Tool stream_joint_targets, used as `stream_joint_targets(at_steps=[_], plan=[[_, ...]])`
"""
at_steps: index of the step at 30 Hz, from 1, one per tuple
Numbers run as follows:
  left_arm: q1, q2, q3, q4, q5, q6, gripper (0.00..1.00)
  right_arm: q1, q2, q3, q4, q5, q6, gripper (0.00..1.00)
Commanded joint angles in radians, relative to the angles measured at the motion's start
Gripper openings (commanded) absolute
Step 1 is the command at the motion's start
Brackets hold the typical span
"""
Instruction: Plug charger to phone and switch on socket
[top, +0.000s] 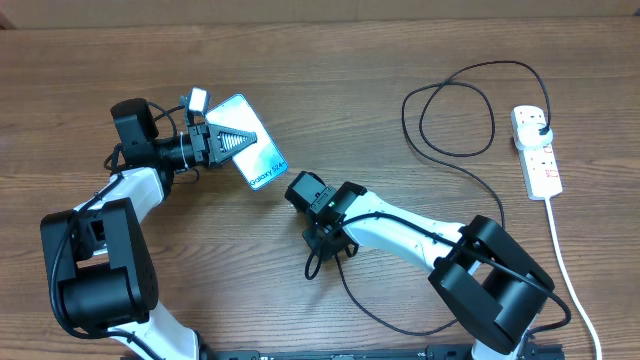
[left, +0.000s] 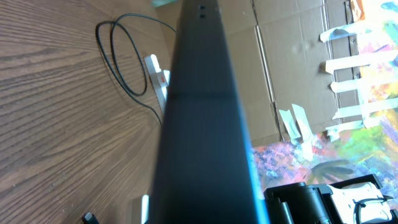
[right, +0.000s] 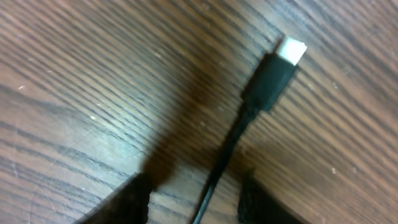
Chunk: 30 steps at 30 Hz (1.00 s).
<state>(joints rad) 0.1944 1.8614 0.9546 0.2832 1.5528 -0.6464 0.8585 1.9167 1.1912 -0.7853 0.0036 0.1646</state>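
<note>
Both arms share one build: bulky black joint housings linked by smooth white tubes. The left arm (top: 135, 190) carries a small white block (top: 197, 99) beside the black, ribbed, wedge-shaped left gripper (top: 245, 140). The right arm (top: 400, 225) has thin black cables (top: 430, 232) along its white link, a boxy black wrist and dark fingers (right: 127, 205).

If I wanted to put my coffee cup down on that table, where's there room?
Bare table lies between the phone and the cable loops; more in the far left corner and on the near side of the phone. Crowded: the right side, with loops, power strip and its cord, and around the right claw.
</note>
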Motion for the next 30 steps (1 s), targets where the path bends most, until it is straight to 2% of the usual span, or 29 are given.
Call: stream_joint_targets(at_steps=[1, 4, 17, 25, 30], plan=[[0.002, 0.003, 0.020, 0.002, 0.029, 0.025, 0.04, -0.003, 0.052, 0.006, 0.003, -0.026, 0.018, 0.24], [0.002, 0.003, 0.020, 0.002, 0.030, 0.023, 0.04, -0.003, 0.068, 0.006, -0.003, -0.023, 0.018, 0.04], [0.002, 0.003, 0.020, -0.048, 0.029, 0.011, 0.04, -0.003, 0.021, 0.015, -0.094, -0.032, 0.044, 0.04], [-0.005, 0.003, 0.020, -0.048, 0.030, 0.011, 0.04, -0.003, -0.292, 0.027, -0.178, -0.102, 0.043, 0.04], [-0.044, 0.003, 0.020, -0.048, 0.030, 0.023, 0.04, 0.006, -0.395, 0.027, -0.206, -0.114, 0.020, 0.04]])
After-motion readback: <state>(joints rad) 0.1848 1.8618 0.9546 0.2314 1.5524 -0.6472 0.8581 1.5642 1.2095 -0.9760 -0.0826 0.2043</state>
